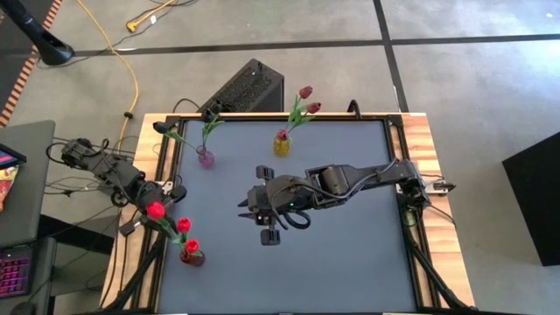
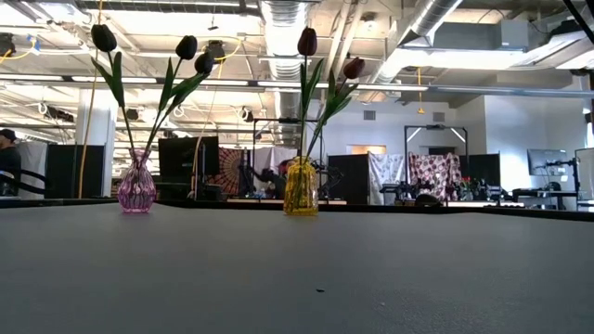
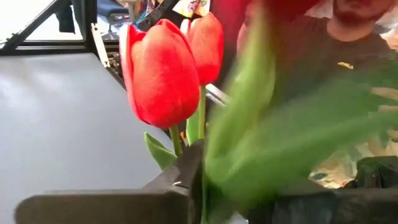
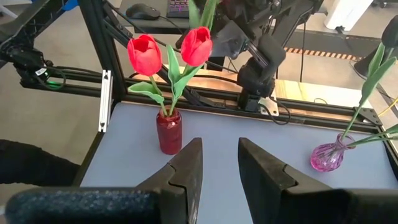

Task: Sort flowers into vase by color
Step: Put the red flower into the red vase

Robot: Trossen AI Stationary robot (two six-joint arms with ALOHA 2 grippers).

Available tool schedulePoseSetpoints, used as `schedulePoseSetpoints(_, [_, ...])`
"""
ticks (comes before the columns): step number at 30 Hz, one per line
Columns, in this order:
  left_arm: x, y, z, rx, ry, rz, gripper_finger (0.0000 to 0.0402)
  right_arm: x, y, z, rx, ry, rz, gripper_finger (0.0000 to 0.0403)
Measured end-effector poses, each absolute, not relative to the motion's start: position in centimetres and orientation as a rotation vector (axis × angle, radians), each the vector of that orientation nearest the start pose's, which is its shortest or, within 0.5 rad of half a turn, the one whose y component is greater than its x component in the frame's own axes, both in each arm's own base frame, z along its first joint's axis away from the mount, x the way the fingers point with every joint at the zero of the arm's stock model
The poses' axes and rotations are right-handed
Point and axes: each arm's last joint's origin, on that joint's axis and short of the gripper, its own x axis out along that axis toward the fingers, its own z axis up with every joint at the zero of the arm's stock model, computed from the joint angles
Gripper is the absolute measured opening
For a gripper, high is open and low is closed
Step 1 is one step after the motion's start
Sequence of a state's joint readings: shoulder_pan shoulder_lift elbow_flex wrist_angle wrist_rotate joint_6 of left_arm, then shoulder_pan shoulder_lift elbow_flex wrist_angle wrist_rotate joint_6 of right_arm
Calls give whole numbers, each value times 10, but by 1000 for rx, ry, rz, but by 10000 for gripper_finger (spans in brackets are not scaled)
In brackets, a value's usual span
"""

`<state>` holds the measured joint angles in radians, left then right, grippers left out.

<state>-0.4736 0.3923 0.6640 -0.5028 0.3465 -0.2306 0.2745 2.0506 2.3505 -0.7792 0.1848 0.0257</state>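
Note:
A red vase (image 1: 192, 256) (image 4: 169, 130) stands near the table's left near corner and holds two bright red tulips (image 4: 144, 53) (image 3: 165, 71). My left gripper (image 1: 164, 194) hovers just beyond it at the left edge, shut on a third red tulip (image 1: 155, 210). The purple vase (image 1: 205, 157) (image 2: 136, 188) holds near-black tulips. The yellow vase (image 1: 281, 144) (image 2: 300, 190) holds two maroon ones. My right gripper (image 1: 261, 210) (image 4: 221, 165) is open over the table's middle, facing the red vase and touching nothing. My left gripper pinches the third red tulip by its green stem and leaves (image 3: 249, 143) between its two fingers (image 3: 180, 180). The tulip is lifted clear of the table. Its red head (image 1: 155, 210) sits beside the gripper, above and just beyond the red vase's two tulips.
A black box (image 1: 248, 87) stands behind the table's far edge. The black frame rails (image 4: 102, 74) run along the table's left side. Cables lie on the floor to the left. The grey table surface (image 1: 350, 254) spreads between the vases and toward the near and right edges.

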Motion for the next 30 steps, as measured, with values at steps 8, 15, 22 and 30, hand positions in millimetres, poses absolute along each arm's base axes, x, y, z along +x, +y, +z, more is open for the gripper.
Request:
schedulePoseSetpoints(8, [74, -48, 302, -262, 393, -715, 123, 428, 115, 422, -86, 475, 82, 127])
schedulePoseSetpoints(15, [74, -47, 298, -374, 475, -661, 163, 428, 115, 422, -93, 475, 84, 127])
schedulePoseSetpoints(22, [68, -44, 310, -429, 490, -656, 206, 428, 115, 422, -93, 475, 84, 127])
schedulePoseSetpoints(30, [55, -37, 319, -485, 600, -611, 220, 428, 114, 422, -94, 475, 82, 127])
